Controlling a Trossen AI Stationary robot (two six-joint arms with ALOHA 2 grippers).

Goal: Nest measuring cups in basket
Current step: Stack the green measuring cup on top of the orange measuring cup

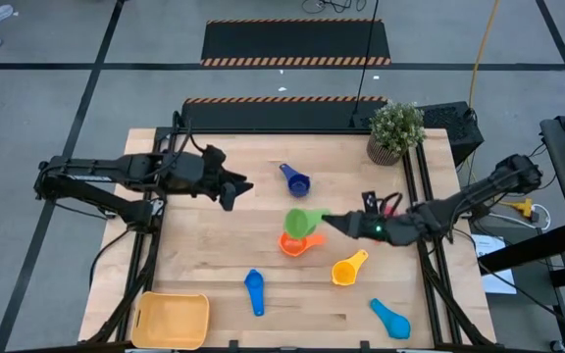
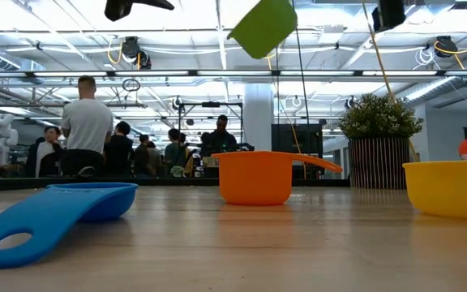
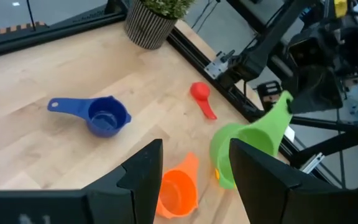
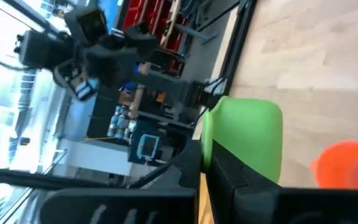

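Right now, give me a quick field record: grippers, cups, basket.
right gripper: shut on green cup, held in the air above orange cup
left gripper: open, empty, over the table's left part
cups loose on table: orange, dark blue cup, yellow cup, two light blue, small red
basket: near left corner, no cups inside

The room is bright. Long ceiling lights (image 2: 47, 50) shine down, and the wooden counter (image 1: 214, 245) looks evenly lit with only soft, small shadows. In the low view, the nearest blue cup (image 2: 51, 217) is sharp. The right wrist view is tilted and smeared, with washed-out white windows (image 4: 17, 106).
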